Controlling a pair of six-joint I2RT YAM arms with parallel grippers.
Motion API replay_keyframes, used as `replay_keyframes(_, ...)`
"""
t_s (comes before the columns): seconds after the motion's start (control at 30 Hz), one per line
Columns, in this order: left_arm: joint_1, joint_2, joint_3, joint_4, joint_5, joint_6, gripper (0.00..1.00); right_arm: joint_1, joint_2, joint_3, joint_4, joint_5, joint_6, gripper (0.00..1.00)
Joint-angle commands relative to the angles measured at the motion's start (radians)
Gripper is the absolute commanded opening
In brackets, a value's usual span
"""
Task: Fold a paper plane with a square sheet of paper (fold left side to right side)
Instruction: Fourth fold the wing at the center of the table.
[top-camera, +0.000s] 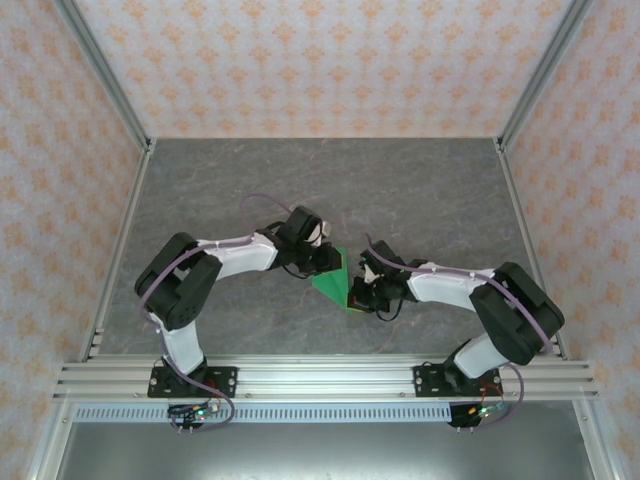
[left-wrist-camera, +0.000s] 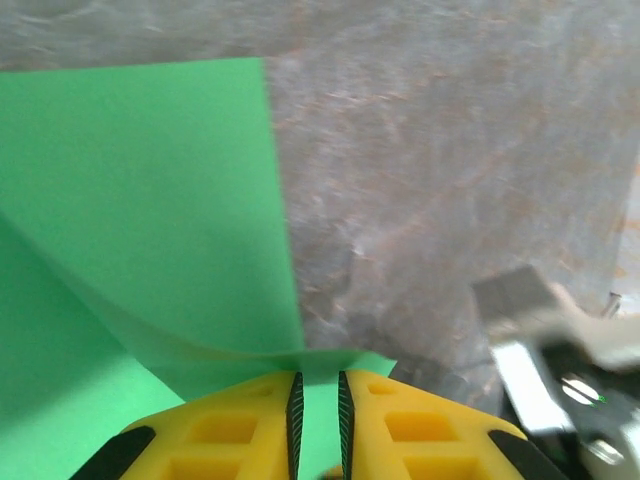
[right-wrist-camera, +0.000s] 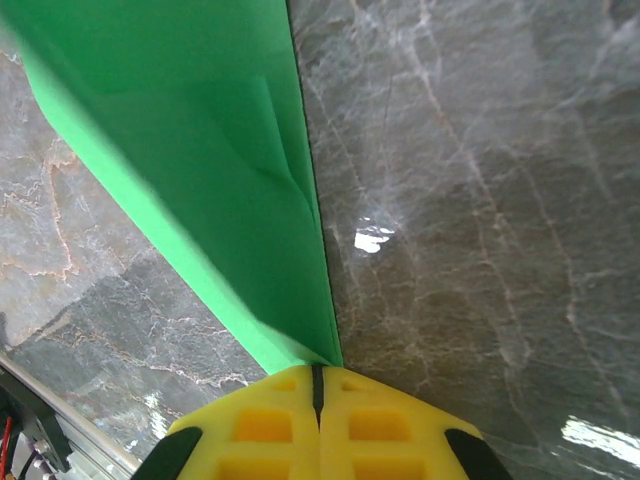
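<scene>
Green and partly folded, the square sheet of paper (top-camera: 335, 281) rises off the middle of the grey marbled tabletop (top-camera: 430, 190), held by the right arm. On its one side the left claw (left-wrist-camera: 318, 390) is closing on the curled edge, a narrow gap still open. On its other side the right claw (right-wrist-camera: 318, 375) is closed tight on a folded corner.

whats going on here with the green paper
The left gripper is closing on one edge of a green sheet of paper at the middle of the grey table, which curls up from the rest. The right gripper is shut on another part of the sheet. The fold is not pressed flat yet.
</scene>
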Motion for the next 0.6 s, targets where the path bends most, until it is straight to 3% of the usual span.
replay_keyframes(0.0,-0.026,-0.070,-0.040,-0.051,-0.025,0.032,0.18,0.002,0.066,-0.042,-0.180,0.170,-0.022,0.00)
replay_keyframes(0.27,-0.091,-0.073,-0.111,0.035,0.004,0.007,0.14,0.003,0.069,-0.029,-0.198,0.180,-0.035,0.00)
replay_keyframes(0.57,-0.094,-0.020,-0.108,0.090,0.009,-0.005,0.13,0.002,0.073,-0.029,-0.207,0.182,-0.041,0.00)
